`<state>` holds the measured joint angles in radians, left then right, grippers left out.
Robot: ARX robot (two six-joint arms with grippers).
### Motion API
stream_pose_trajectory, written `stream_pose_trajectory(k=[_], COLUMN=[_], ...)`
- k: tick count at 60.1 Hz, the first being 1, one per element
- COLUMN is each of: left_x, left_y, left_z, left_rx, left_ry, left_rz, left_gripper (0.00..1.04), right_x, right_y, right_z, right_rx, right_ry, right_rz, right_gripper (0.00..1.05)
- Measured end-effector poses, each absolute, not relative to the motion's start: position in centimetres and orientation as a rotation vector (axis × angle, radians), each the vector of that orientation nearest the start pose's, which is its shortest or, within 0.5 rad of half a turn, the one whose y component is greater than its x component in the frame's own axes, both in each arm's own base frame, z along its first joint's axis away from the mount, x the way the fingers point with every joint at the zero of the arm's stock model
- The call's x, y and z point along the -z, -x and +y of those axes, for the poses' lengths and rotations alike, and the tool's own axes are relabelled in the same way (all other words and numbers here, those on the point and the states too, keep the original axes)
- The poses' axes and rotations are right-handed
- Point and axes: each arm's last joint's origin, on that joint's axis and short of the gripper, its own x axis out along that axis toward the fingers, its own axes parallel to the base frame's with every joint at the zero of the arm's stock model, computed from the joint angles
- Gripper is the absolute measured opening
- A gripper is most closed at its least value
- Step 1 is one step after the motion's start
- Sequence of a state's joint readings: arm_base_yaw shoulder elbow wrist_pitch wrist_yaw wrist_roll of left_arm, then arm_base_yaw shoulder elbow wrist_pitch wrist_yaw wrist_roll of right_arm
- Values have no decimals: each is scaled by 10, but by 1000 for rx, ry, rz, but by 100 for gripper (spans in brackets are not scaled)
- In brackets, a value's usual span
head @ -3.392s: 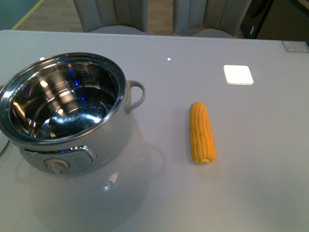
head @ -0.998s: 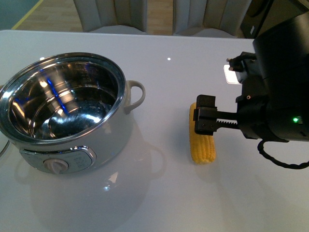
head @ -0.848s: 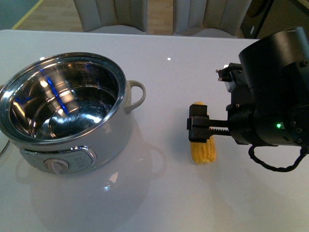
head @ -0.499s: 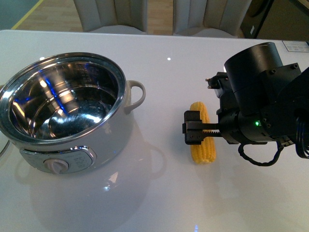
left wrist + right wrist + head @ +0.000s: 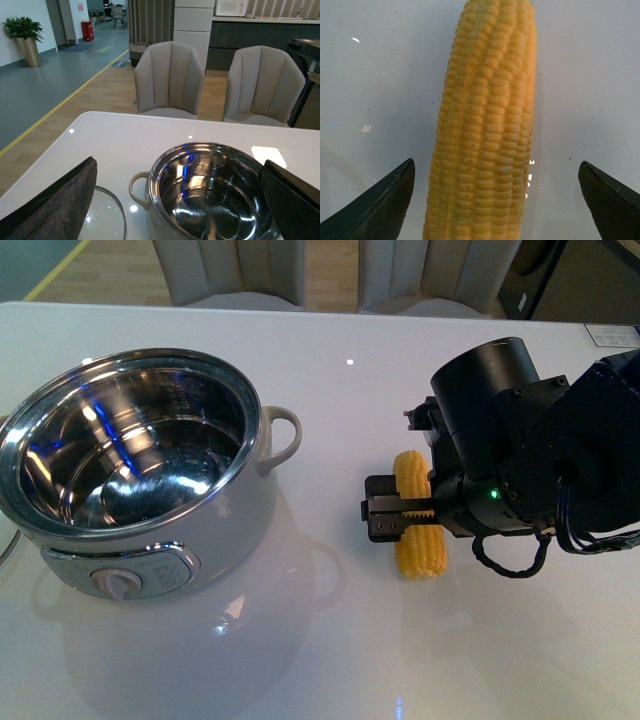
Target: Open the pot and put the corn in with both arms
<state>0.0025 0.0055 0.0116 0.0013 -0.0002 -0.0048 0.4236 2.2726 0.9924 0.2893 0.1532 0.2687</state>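
The right gripper (image 5: 496, 172) straddled the corn cob (image 5: 420, 545), fingers (image 5: 380, 200) spread wide, gripping nothing; the left gripper (image 5: 177, 167), equally spread and empty, faced the lidless pot (image 5: 245, 525).

This looks like a large open office or showroom floor with a dining corner, not a home. The glossy white bench (image 5: 150, 132) stands on a strip of wooden floor (image 5: 107, 92), with two beige upholstered chairs (image 5: 170, 75) drawn up to its far side. Beyond a painted yellow line (image 5: 65, 102) runs a wide grey-blue aisle (image 5: 47, 75) with a potted plant (image 5: 24, 36) and a red container (image 5: 86, 31) by the wall. A dark counter (image 5: 260, 37) and long curtains (image 5: 150, 20) close the back. The electric pot (image 5: 212, 200) adds a kitchen touch.
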Motion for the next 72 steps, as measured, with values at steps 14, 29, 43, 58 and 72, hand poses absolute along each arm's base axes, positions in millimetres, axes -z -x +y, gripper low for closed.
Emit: stream_pose_trajectory(k=[14,29,43,58,72], left_x=[-167,-167,-167,-167,-167], left_y=[-97,-97,-97,-97,-97], left_z=[0,0,0,0,0], left_rx=[-3,-3,-3,-3,-3], left_ry=[5,5,5,5,5], left_rz=[-7,-7,-7,-7,-7], left_gripper=[98,98,98,98,98], right_x=[-6,-2,-2,-7,-46], right_y=[-340,-339,-340,-336,-339], right_z=[156,156,156,144,133], right_rx=[-113,-99,-98,-75,-75], right_ry=[61,82,83,25,-154], right_rz=[976,1002,1005,976,881], right_gripper=[77,42,25,20,18])
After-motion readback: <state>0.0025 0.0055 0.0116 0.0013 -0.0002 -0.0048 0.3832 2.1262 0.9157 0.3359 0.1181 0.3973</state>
